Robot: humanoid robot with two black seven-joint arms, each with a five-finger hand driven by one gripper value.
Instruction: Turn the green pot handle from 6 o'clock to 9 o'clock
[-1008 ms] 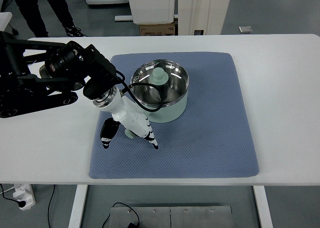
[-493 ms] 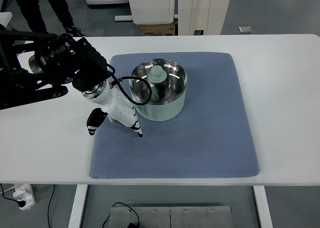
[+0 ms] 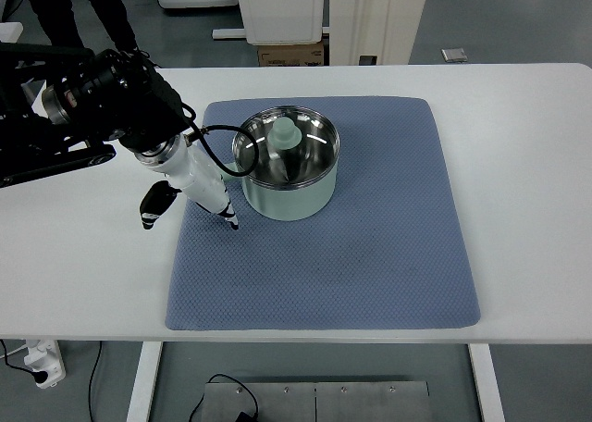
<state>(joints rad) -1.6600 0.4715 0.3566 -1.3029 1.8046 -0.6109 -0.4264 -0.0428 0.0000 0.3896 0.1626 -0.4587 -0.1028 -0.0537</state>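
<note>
A pale green pot (image 3: 285,192) with a shiny steel inside stands on the blue mat (image 3: 370,255), toward its back left. A green knob (image 3: 283,135) stands on the pot's glass lid. My left hand (image 3: 191,214), white with black fingertips (image 3: 231,222), lies low against the pot's left front side. Its fingers are stretched out and the thumb is spread toward the mat's left edge. The pot's handle is partly hidden beneath the hand and points left. A black cable loops from the wrist over the pot's rim.
The white table (image 3: 518,163) carries the mat. A person's dark legs (image 3: 55,15) stand beyond the table's far left corner. A cardboard box (image 3: 291,54) and white furniture sit behind the far edge. A power strip (image 3: 42,362) lies on the floor.
My left hand has swept up and to the left around the pot's front. The pot has slid up-left on the mat. Its handle, seen under the hand a second ago, is still partly in view.
</note>
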